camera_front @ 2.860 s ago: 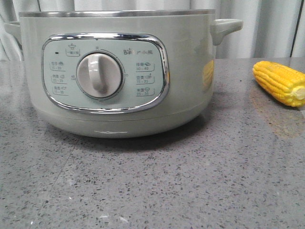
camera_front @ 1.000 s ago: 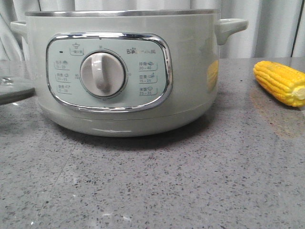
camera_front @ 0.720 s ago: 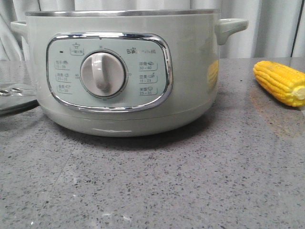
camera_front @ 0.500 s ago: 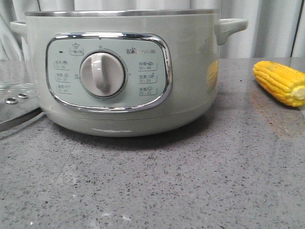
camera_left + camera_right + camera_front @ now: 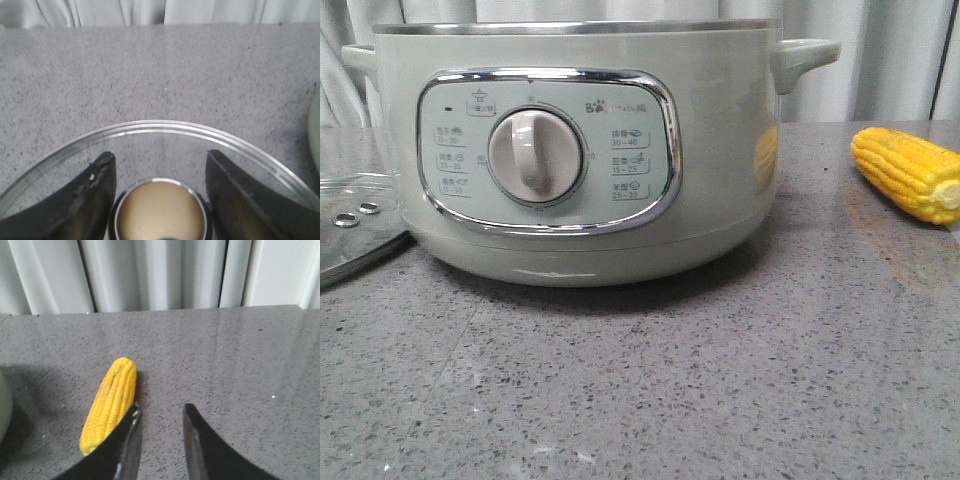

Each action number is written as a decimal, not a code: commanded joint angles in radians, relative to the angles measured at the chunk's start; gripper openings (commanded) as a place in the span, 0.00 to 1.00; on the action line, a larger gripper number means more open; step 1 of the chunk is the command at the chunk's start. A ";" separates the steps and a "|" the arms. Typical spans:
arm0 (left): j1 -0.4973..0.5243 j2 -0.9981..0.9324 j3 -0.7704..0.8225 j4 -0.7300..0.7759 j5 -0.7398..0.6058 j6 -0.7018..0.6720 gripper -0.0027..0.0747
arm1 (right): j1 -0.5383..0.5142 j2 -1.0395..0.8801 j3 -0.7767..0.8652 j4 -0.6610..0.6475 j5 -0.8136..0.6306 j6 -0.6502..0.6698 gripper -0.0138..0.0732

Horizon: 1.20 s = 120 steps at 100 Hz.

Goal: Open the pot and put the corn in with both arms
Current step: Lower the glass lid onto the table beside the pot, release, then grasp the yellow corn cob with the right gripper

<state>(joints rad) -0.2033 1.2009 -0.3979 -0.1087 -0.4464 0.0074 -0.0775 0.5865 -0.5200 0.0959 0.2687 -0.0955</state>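
Observation:
The pale grey-green pot (image 5: pixel 580 150) stands in the front view's middle, steel rim bare, inside hidden. Its edge also shows in the left wrist view (image 5: pixel 316 130) and the right wrist view (image 5: pixel 3 405). The glass lid (image 5: pixel 355 225) lies low beside the pot's left side. My left gripper (image 5: pixel 161 162) has one finger on each side of the lid's cream knob (image 5: pixel 161 212), pressed against it, above the lid's steel rim (image 5: pixel 165 126). The yellow corn (image 5: pixel 910 172) lies on the table at right. My right gripper (image 5: pixel 160 410) is open and empty, with the corn (image 5: pixel 110 402) just beside one fingertip.
The table is grey speckled stone (image 5: pixel 720 380). White curtains (image 5: pixel 160 270) hang close behind its far edge. Neither arm shows in the front view.
The glass lid has come into the front view at the left and dropped lower, flattening toward the table. The pot shifted slightly right early on. The corn has not moved.

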 commanded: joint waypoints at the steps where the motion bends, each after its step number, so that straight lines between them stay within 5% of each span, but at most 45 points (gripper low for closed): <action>1: -0.009 -0.057 -0.036 -0.002 -0.083 -0.007 0.50 | 0.034 0.060 -0.072 0.004 -0.025 -0.009 0.43; 19: -0.009 -0.148 -0.036 0.021 -0.059 -0.007 0.53 | 0.127 0.245 -0.213 0.007 0.124 -0.009 0.59; 73: -0.009 -0.395 -0.038 0.023 -0.055 -0.007 0.57 | 0.145 0.997 -0.892 0.024 0.675 0.086 0.68; 99: -0.009 -0.409 -0.038 0.023 -0.055 -0.007 0.57 | 0.145 1.156 -1.016 0.002 0.816 0.088 0.67; 109: -0.009 -0.409 -0.038 0.023 -0.055 -0.007 0.57 | 0.145 1.164 -1.016 0.000 0.822 0.095 0.61; 120: -0.009 -0.409 -0.038 0.023 -0.055 -0.007 0.56 | 0.145 1.164 -1.017 -0.011 0.834 0.095 0.32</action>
<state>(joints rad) -0.2038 0.7992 -0.4037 -0.0882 -0.4341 0.0074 0.0661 1.7943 -1.5021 0.0933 1.0979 0.0000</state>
